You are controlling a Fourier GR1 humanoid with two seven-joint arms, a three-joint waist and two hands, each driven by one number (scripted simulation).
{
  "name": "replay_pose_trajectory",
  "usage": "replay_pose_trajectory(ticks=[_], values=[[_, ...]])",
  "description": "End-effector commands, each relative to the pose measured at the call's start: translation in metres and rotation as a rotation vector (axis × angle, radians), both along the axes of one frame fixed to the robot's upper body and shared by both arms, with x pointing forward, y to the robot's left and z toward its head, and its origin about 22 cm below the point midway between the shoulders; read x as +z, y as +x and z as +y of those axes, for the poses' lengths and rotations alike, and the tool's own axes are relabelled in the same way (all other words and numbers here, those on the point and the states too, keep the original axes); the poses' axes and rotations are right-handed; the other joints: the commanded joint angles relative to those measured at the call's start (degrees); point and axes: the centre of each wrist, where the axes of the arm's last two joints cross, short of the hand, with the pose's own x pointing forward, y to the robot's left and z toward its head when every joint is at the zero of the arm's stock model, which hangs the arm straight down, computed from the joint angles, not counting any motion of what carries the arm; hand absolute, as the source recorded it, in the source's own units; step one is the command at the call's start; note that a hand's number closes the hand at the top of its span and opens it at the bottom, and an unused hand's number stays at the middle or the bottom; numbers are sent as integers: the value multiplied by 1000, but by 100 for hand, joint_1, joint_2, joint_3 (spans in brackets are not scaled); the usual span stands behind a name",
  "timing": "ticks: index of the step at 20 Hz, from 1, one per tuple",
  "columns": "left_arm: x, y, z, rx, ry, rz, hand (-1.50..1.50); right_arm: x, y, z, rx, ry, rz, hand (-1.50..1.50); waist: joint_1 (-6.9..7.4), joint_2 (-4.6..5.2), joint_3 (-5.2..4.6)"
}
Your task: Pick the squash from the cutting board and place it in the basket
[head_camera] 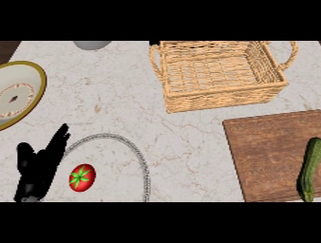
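1. Nearest us, at the lower left, we see the left hand [38,166] with its fingers straight and pointing up the counter [121,104]; it holds nothing.
2. Just right of that hand we see a tomato [82,177] lying inside a clear plate [136,153], whose rim curves around it. The fingers reach to that rim's left side, though we cannot tell whether they touch it.
3. At the lower right we see a wooden board [275,147]. The squash [312,168], long and green, lies on the board's right side, running nearly lengthwise toward us, its near end at the board's front edge.
4. The squash is well apart from the left hand, across the counter, with the tomato and plate between them. We see no right hand.
5. Farther back on the left, we see a bowl [9,95] with a gold rim and a patterned centre, with nothing in it.
6. Farthest, beyond the board, we see a wicker basket [223,97] with a handle on its right end, holding nothing.
7. At the top edge we see part of a grey round object [92,44].
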Motion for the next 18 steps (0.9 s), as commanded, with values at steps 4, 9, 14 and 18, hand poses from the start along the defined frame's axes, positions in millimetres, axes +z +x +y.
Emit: replay_pose_trajectory(ticks=[4,9,14,18], values=[[-32,-34,1,-9,-20,156,0,-27,13,0,-15,-18,32,-150,103,68,-69],[-20,-8,21,24,-17,168,0,-72,4,5,3,3,32,-150,11,69,-63],[-11,-11,-1,22,-8,162,0,-96,-4,-3,4,-23,12,-150,-6,51,-59],[-43,-24,1,35,-12,149,0,-97,-5,0,1,-21,9,-150,-52,54,-71]])
